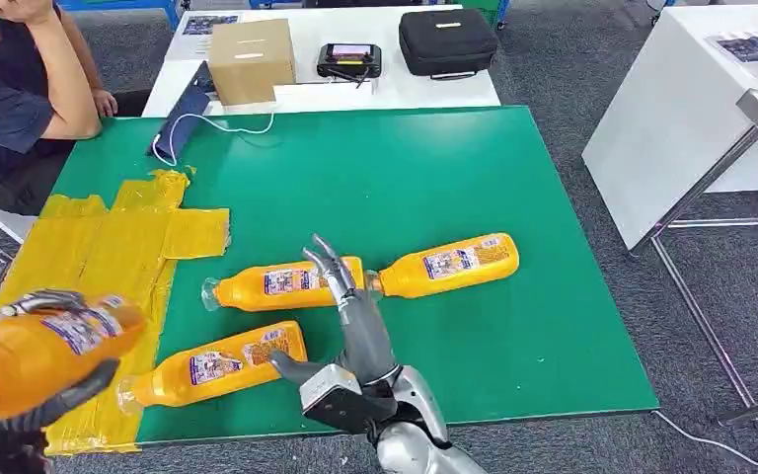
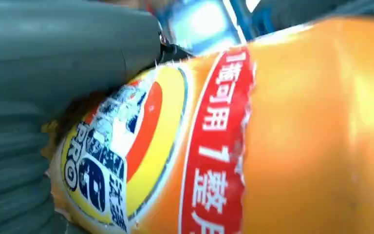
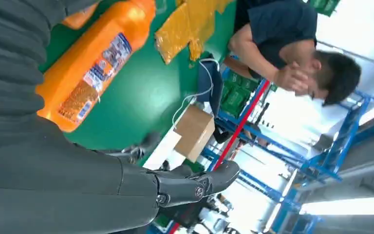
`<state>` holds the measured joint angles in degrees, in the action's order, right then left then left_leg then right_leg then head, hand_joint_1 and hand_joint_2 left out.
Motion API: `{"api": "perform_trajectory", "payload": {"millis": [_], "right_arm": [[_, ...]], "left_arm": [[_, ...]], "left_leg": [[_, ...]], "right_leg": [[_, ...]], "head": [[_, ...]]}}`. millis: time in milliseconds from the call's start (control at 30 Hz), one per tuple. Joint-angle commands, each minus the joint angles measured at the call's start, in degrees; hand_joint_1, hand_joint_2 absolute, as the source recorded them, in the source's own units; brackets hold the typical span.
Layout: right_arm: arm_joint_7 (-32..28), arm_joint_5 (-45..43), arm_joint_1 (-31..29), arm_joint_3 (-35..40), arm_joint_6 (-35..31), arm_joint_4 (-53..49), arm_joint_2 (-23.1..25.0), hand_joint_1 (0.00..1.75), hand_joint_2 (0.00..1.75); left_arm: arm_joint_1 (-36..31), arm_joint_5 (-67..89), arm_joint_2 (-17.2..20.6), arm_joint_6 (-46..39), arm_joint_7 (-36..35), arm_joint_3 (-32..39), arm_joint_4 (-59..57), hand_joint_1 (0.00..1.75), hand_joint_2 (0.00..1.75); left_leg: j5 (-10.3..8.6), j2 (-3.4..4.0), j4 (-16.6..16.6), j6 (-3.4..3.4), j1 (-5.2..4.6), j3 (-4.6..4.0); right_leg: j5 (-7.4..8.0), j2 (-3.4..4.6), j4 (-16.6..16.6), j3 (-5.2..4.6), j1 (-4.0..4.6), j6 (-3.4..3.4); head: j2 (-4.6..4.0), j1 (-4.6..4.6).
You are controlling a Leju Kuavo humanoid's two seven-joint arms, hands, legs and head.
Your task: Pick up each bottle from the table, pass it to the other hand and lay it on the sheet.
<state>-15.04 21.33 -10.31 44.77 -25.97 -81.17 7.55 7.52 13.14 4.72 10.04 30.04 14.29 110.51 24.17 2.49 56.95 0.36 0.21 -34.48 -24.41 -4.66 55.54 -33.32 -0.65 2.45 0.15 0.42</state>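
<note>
We hold one orange bottle (image 1: 44,354) in our left hand (image 1: 35,395), low at the left over the near edge of the yellow sheet (image 1: 109,257); dark fingers (image 1: 69,395) wrap under its body and others curl over its top, so the grip is closed around it. In the left wrist view the bottle's label (image 2: 126,161) sits tight against the grey thumb (image 2: 68,48).

Our right hand (image 1: 341,316) reaches out above the green bench (image 1: 405,168), fingers (image 1: 331,262) spread and holding nothing, their tips over the far edge of the lying middle bottle (image 1: 281,283), the right bottle (image 1: 449,265) to their right. They touch neither bottle. A third bottle (image 1: 212,363) lies near the thumb side, close to the bench's front edge.

A person (image 1: 15,89) sits at the far left corner.
</note>
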Motion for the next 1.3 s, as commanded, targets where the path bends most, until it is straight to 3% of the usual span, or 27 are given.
{"api": "perform_trajectory", "payload": {"millis": [33, 67, 100, 133, 233, 467, 633, 767, 933, 967, 1300], "right_arm": [[-1.6, 1.4, 11.3, -11.3, 3.5, -14.9, -7.8, 0.0, 1.75], [-1.4, 2.3, 12.3, -11.6, 3.6, -15.6, -8.1, 0.0, 1.75], [-1.1, 3.2, 13.0, -11.9, 4.3, -16.4, -8.4, 0.0, 1.75], [-1.0, 3.4, 13.3, -12.0, 4.4, -16.7, -8.3, 0.0, 1.75], [-0.8, 3.7, 13.3, -12.1, 4.7, -16.7, -8.0, 0.0, 1.75], [1.0, 6.5, 13.2, -12.8, 8.1, -17.3, -6.6, 0.0, 1.75], [1.4, 6.7, 12.0, -12.5, 8.2, -16.3, -6.5, 0.0, 1.75], [1.7, 7.0, 11.5, -11.9, 8.1, -15.8, -7.0, 0.0, 1.75], [1.7, 7.0, 11.5, -11.9, 8.0, -15.6, -6.9, 0.0, 1.75], [1.8, 6.9, 10.8, -11.4, 8.4, -14.8, -7.1, 0.0, 1.75], [1.8, 6.8, 10.4, -11.1, 8.0, -14.2, -7.1, 0.0, 1.75]], "left_arm": [[-14.9, 19.9, 4.0, -13.2, -8.9, -10.3, -9.6, 1.75, 1.75], [-16.1, 27.2, 4.7, -16.5, -11.1, -12.2, -11.4, 1.75, 1.75], [-16.9, 34.6, 5.5, -19.5, -13.5, -13.9, -13.4, 1.75, 1.75], [-17.2, 35.0, 5.4, -19.9, -13.6, -14.3, -14.1, 1.75, 1.75], [-16.9, 35.2, 5.5, -20.7, -13.4, -14.5, -14.7, 1.75, 1.75], [-16.2, 63.4, 11.8, -24.8, -23.0, -21.4, -28.8, 1.75, 1.75], [-19.1, 63.5, 13.2, -23.5, -23.2, -22.7, -35.3, 1.75, 1.75], [-23.1, 66.4, 17.0, -17.0, -26.4, -25.2, -44.5, 1.75, 1.75], [-23.6, 65.9, 17.3, -17.5, -25.7, -25.0, -45.8, 1.75, 1.75], [-25.0, 64.6, 18.5, -13.0, -27.3, -24.5, -49.1, 1.75, 1.75], [-26.5, 63.4, 19.3, -15.6, -25.1, -24.6, -53.4, 1.75, 1.75]], "left_leg": [[-0.14, -1.28, -0.1, 0.04, 0.06, 0.06], [-0.08, -0.88, -0.1, 0.03, 0.0, 0.04], [-0.04, -1.0, -0.1, 0.03, 0.02, 0.12], [-0.09, -0.92, -0.1, 0.05, -0.07, -0.01], [-0.07, -0.52, 0.0, 0.08, -0.14, -0.01], [-0.05, -0.03, -0.1, 0.05, -0.13, 0.05], [-0.01, -0.12, -0.1, 0.02, -0.06, 0.17], [-0.05, -0.01, -0.1, 0.04, -0.08, 0.02], [0.0, 0.03, 0.0, 0.01, -0.03, 0.08], [-0.02, 0.03, 0.0, 0.03, -0.06, 0.05], [-0.04, 0.11, -0.1, 0.05, -0.06, 0.03]], "right_leg": [[-0.16, -0.72, -0.1, 0.5, -0.02, -0.06], [-0.1, -0.46, -0.1, 0.32, -0.04, -0.06], [-0.13, -0.36, -0.1, 0.44, -0.04, -0.08], [-0.02, -0.39, -0.2, 0.91, -0.09, -0.05], [0.12, -0.19, 0.0, 0.76, -0.14, -0.09], [0.16, 0.26, -0.1, 0.65, -0.13, -0.13], [0.11, 0.45, 0.0, 0.77, -0.07, -0.19], [0.14, 0.34, 0.0, 0.61, -0.07, -0.14], [0.12, 0.54, 0.0, 0.7, -0.04, -0.19], [0.13, 0.46, 0.0, 0.64, -0.06, -0.17], [0.17, 0.5, 0.0, 0.63, -0.06, -0.15]], "head": [[0.0, 0.07], [0.0, 0.04], [0.0, 0.07], [0.0, 0.04], [0.0, 0.07], [0.0, 0.02], [0.0, 0.04], [0.0, 0.06], [0.0, 0.02], [0.0, 0.02], [0.0, 0.07]]}}
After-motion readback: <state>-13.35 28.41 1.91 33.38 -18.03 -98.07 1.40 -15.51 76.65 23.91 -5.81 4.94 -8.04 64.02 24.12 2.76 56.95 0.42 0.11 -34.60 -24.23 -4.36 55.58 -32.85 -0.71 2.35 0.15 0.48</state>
